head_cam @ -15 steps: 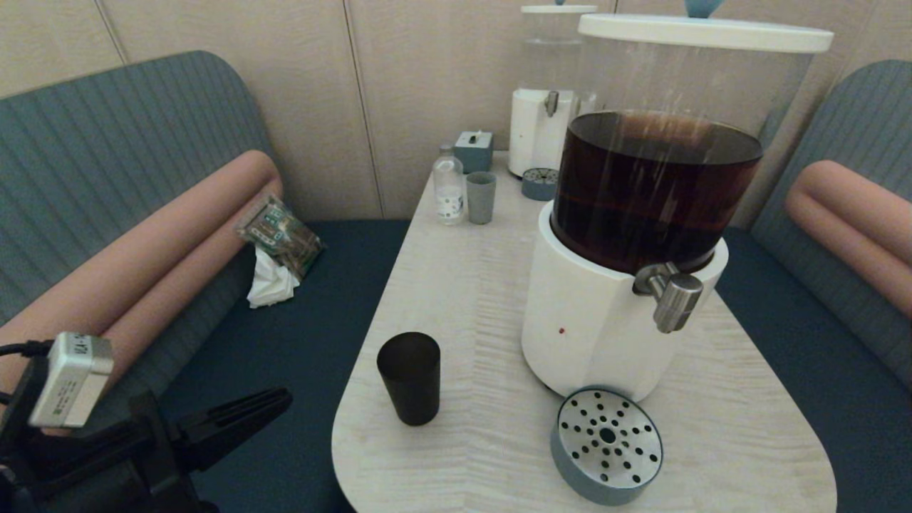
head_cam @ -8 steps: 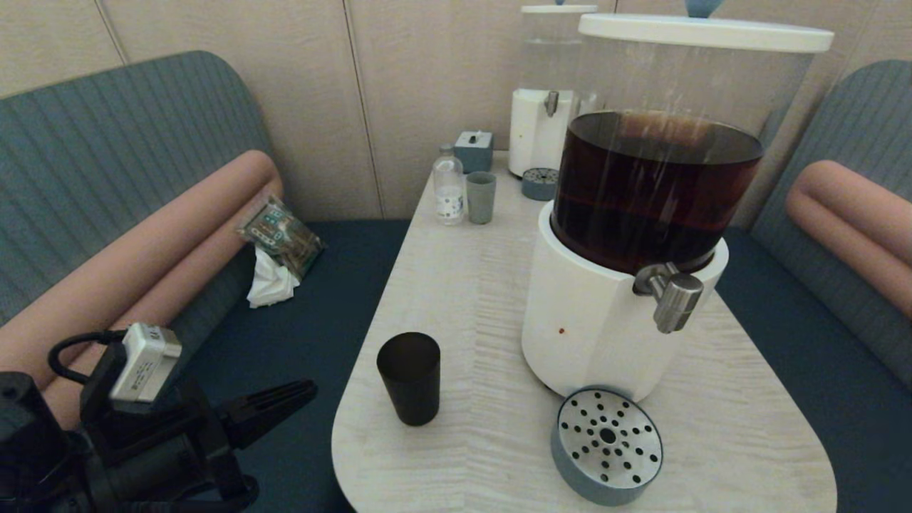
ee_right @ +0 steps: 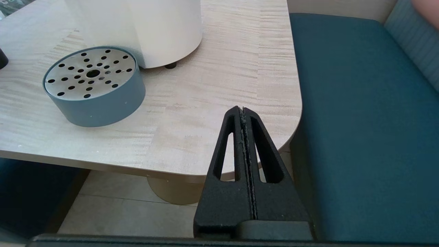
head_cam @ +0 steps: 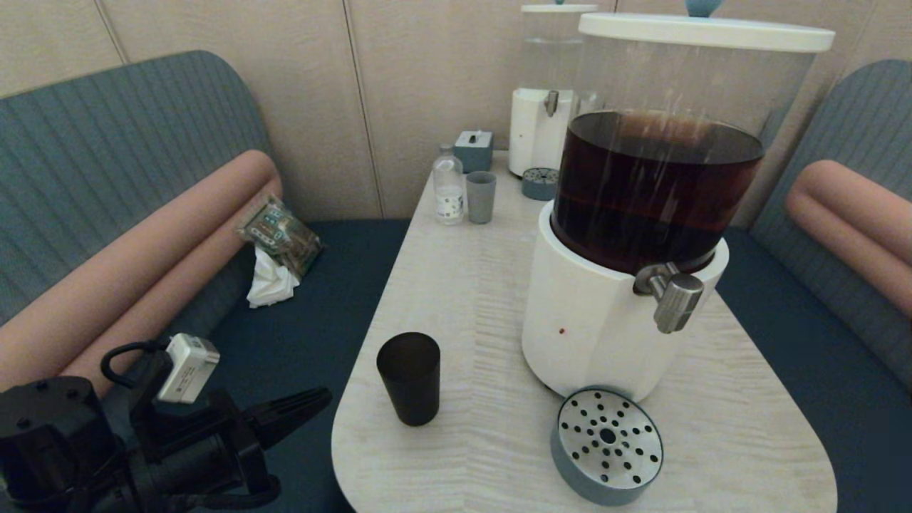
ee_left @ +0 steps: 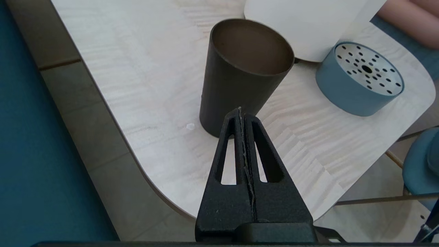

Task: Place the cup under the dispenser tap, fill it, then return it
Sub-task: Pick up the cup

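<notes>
Currently the dark tumbler cup (head_cam: 409, 378) stands upright and empty near the table's (head_cam: 463, 285) left front edge, well left of the dispenser tap (head_cam: 670, 291) and perforated drip tray (head_cam: 607, 444). Left gripper (head_cam: 317, 399), fingers pressed together, sits off the table edge, pointing at the cup, not touching. Right gripper (ee_right: 242, 113), fingers together, hangs low by the table's right front corner.

Cup (head_cam: 408, 379) stood on table (head_cam: 470, 285) near its front-left corner, left of dispenser (head_cam: 627, 285). Drip tray (head_cam: 607, 445) sat at front edge, just before dispenser base, below and left of tap (head_cam: 673, 293). Bottle (head_cam: 449, 187) and second cup (head_cam: 481, 197) stood side by side near back-left edge; smaller dispenser (head_cam: 545, 114) behind them at back edge.
</notes>
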Controlling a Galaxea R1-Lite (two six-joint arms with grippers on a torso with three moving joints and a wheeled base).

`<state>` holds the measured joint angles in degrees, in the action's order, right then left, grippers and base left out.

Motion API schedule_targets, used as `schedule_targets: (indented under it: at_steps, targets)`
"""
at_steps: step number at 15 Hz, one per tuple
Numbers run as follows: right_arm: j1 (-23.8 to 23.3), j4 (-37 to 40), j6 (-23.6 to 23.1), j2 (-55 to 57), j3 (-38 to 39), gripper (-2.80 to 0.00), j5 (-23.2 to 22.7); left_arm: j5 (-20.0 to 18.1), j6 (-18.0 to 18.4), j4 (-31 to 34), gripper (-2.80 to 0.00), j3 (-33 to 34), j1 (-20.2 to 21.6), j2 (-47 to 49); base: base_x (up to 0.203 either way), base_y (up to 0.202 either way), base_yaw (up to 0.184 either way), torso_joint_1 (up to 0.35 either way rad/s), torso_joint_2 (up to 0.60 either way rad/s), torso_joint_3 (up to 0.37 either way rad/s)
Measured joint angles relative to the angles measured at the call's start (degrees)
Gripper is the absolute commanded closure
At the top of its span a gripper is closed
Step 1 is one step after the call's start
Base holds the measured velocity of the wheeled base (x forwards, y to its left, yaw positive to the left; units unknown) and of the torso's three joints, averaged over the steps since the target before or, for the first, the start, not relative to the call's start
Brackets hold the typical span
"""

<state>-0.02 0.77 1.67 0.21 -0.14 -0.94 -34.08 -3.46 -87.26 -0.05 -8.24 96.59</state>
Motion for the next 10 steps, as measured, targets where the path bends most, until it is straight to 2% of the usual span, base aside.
schedule_targets:
  at_steps: [10]
  targets:
    - [0.0,0.0,0.0,0.0,0.0,0.0,0.0,0.2,-0.1,0.1,0.0,0.0,0.0,1.0,0.0,0.0,0.0,0.0,0.0,0.0]
